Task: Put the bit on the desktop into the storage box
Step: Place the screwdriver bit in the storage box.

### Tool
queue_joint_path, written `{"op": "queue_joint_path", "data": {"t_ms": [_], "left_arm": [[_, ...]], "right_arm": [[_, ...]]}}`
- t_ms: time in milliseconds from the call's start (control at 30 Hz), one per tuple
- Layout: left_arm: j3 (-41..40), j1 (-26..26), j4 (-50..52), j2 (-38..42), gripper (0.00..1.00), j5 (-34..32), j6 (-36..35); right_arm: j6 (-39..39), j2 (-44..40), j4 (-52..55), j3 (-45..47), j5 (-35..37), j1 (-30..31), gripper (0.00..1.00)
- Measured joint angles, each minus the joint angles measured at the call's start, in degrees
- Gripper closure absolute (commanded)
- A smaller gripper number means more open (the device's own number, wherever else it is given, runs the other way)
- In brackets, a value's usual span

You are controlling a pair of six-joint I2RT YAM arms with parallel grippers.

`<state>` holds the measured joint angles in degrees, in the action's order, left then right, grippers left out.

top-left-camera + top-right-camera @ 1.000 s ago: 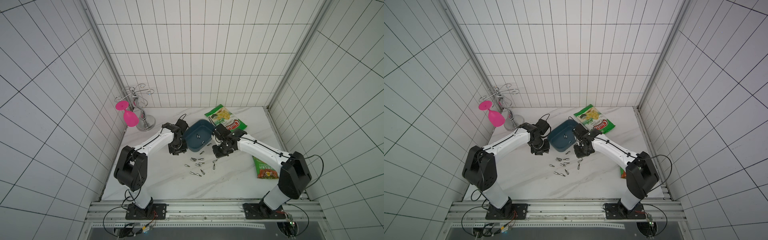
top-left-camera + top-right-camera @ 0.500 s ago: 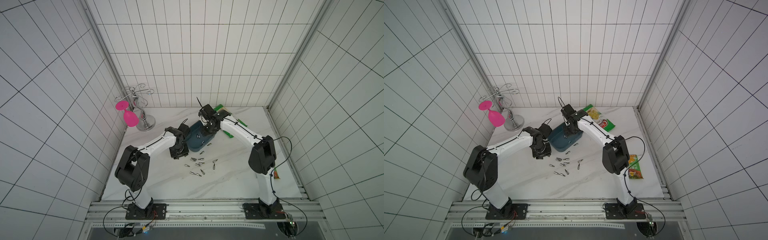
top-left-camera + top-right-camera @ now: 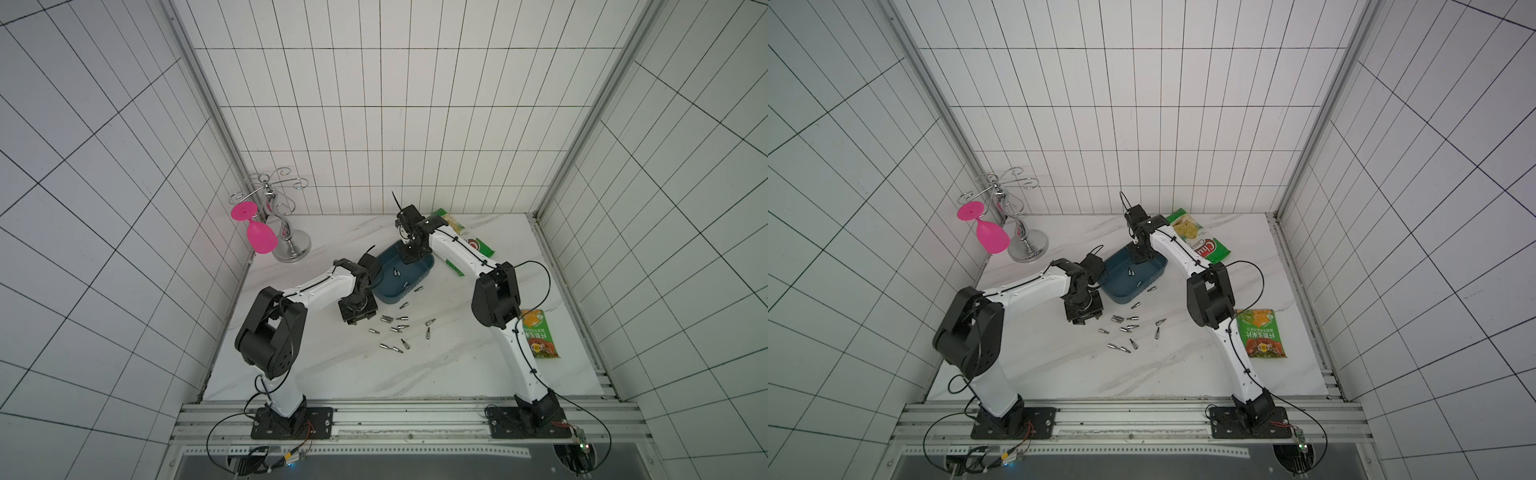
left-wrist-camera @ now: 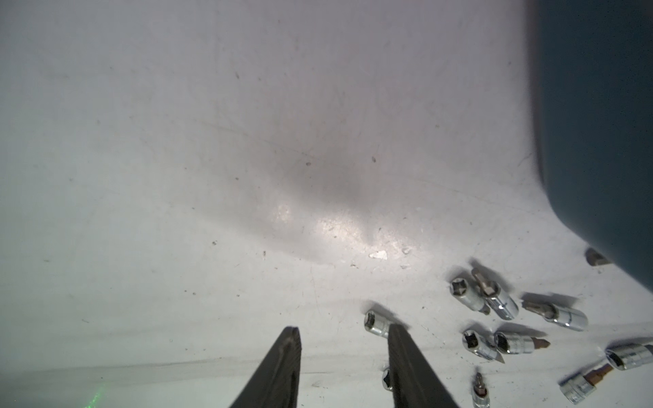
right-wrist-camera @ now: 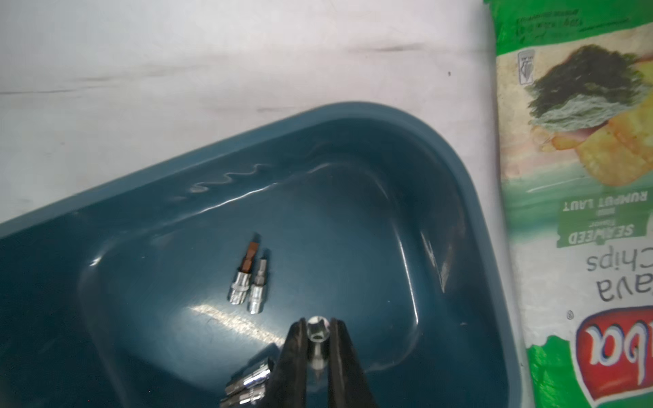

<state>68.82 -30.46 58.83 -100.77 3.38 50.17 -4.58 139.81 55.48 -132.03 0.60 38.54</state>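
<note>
grips a small shiny silver socket-style bit between the right fingers, clenched on its sides with the hollow end showing. hangs it inside the outline of the shallow dark teal plastic storage box, above the floor, probably so that letting go drops it beside the silver bits in the box already lying there. holds the left fingers parted and empty, low over the white marble-look table, just beside the loose bits on the table, seemingly lined up for another pick. shows short chrome stubs, some hollow-ended, some with a brownish driver tip; round and slick, so likely to roll or slip. leaves roughly ten scattered on the table, near the box.
</note>
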Motion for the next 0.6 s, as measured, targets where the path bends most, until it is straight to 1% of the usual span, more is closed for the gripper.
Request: {"op": "queue_joint_path", "data": {"t_ms": [300,600], "left_arm": [[-0.9,-1.0,-1.3,-1.2,0.55,0.2,1.4],[-1.6,-2.0,-2.3,-3.1,0.55,1.0,2.0]], "right_arm": [[0.0,4.9,-0.8,-0.9,0.3,-0.3,1.0],[0.0,5.7,-1.3,-0.9,1.0,-0.3,1.0]]}}
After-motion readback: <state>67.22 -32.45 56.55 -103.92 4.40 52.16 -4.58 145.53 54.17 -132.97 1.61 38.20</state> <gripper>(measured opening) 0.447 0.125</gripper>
